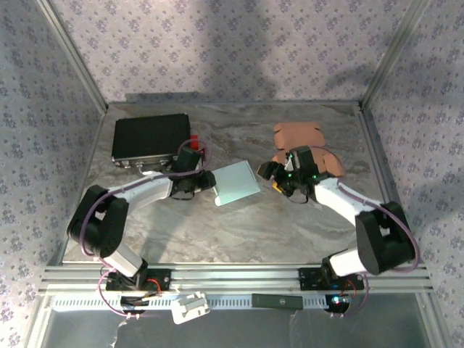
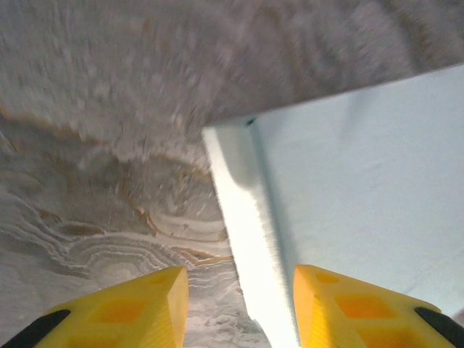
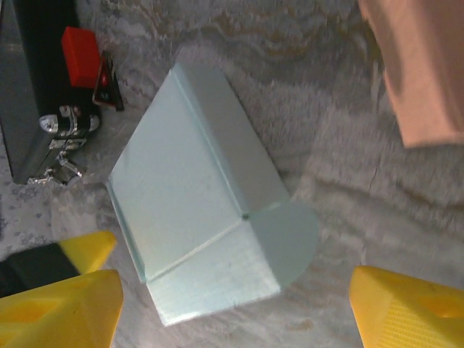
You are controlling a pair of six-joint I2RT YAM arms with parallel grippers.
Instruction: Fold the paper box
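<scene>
The paper box [image 1: 237, 183] is pale blue and lies partly folded on the marble table, mid-centre. My left gripper [image 1: 206, 181] is at its left edge. In the left wrist view the box's bright side strip [image 2: 250, 239] runs between the yellow fingers [image 2: 138, 308]; the left finger stands apart from it, so the left gripper [image 2: 239, 312] is open. My right gripper [image 1: 272, 178] hovers at the box's right side, open wide. From the right wrist, the box [image 3: 188, 188] shows creased panels and a rounded flap [image 3: 286, 239], with the right gripper [image 3: 232, 312] holding nothing.
A black case [image 1: 151, 138] with a red part [image 1: 193, 140] sits at the back left, close behind the left arm. A peach-coloured object [image 1: 299, 134] lies at the back right behind the right arm. Metal frame rails [image 1: 217, 275] edge the table.
</scene>
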